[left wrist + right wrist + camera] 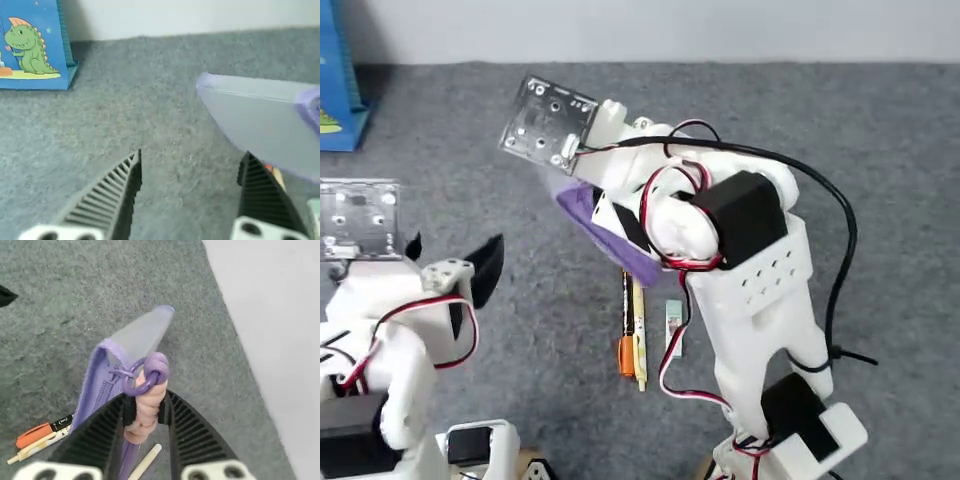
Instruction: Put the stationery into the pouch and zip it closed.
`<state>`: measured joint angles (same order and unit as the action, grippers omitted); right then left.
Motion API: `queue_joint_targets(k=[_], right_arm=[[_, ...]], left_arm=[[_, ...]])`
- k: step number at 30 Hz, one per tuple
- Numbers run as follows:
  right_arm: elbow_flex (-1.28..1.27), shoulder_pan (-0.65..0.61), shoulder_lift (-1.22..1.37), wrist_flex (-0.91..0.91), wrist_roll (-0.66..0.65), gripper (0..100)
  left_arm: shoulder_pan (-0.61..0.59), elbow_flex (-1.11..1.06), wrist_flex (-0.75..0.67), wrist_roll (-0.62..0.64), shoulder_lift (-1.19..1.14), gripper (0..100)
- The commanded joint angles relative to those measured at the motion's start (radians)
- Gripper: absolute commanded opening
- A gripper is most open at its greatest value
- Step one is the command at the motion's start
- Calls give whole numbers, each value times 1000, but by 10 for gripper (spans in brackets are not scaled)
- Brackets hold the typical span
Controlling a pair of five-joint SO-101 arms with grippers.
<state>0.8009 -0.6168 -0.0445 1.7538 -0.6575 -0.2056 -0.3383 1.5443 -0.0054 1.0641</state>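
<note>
Lilac translucent pouch [132, 342] with purple zip edge and pale pink charm [145, 407]. Orange-and-black marker [35, 435]; cream pen [639, 345]; mottled grey tabletop [890, 180].

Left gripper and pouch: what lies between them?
Nothing but bare grey mat lies between the open left gripper and the pouch, as the high view shows.

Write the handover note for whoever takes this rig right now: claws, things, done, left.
Left claw: open, empty, above the grey carpet near the pouch.
Right claw: shut on the pink zip-pull charm, holding the purple pouch up by it.
Things: orange marker, cream pen, another cream stick and small white piece lie together on the carpet, outside the pouch.
Done: pouch grasped. I cannot tell whether the zip is open.
Left: load the four items, zip it closed.
</note>
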Motion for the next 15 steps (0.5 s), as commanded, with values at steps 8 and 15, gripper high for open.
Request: queue_joint_targets(k=[8,15], right_arm=[[-8,-50,-25,39,49,8],[-18,-119,61,16,8,8]], left_arm=[[97,2,-144,109,-23,301],[-38,-28,-141,107,-17,301]])
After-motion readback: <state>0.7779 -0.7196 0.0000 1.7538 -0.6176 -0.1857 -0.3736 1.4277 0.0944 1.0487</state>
